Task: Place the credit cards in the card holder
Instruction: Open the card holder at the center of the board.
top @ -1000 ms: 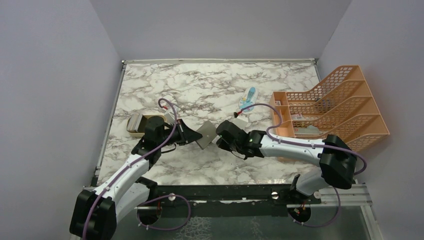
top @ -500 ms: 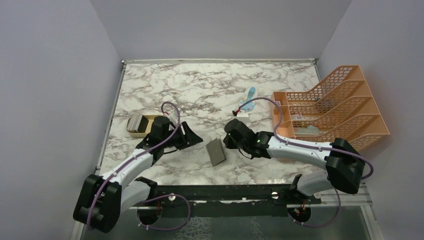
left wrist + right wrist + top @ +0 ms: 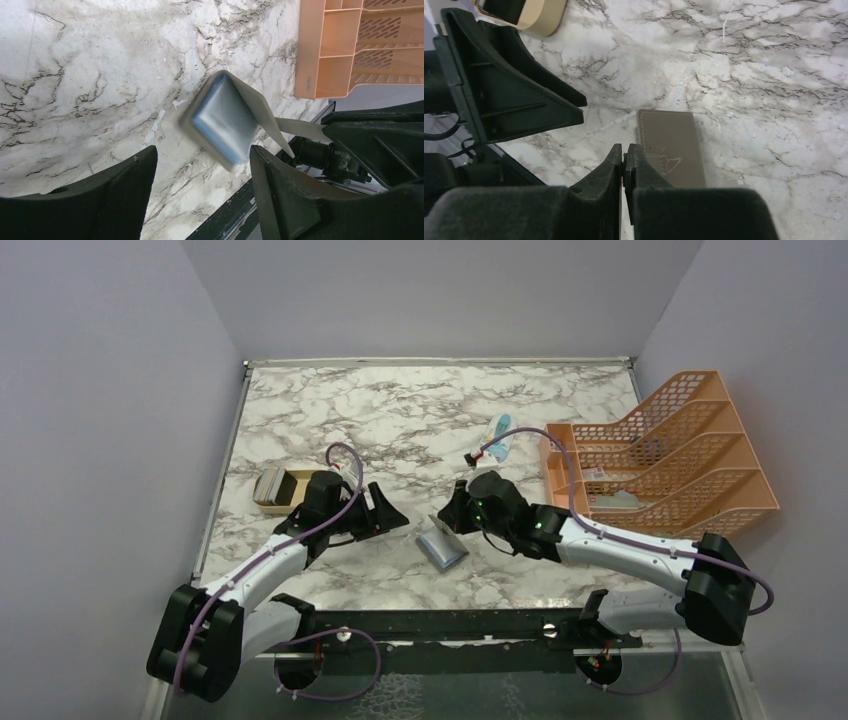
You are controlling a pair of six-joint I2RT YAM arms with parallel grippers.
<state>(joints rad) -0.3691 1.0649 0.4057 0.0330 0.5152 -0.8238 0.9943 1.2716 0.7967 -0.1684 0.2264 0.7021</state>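
- Two arms reach in from the near edge. The left gripper (image 3: 398, 518) is released, its fingers spread with nothing between them, just left of the card holder (image 3: 441, 545).
- Right gripper (image 3: 625, 150) is clenched on the edge of the card holder's grey cover.
- Card holder hangs from the right claw above the marble table (image 3: 400, 410) between the two claws, near the front edge and half-open.
- Left wrist view shows the pale blue-grey inner pocket, with the cover raised and running back to the right claw; the holder is blurred there.
- Right wrist view shows only the outer grey face, a stitched seam and a small tab. Any marking on it cannot be read.
- One second ago both claws held the closed holder between them. It now hangs opened from the right claw, and the left claw has let go and moved down.
- Tan tray (image 3: 266, 504) sits beside the left wrist; its contents are too small to identify.
- Blue-and-white packet (image 3: 497, 432) lies beyond the right gripper, its print too small to read.
- Orange mesh rack (image 3: 690, 440) stands at the right edge.
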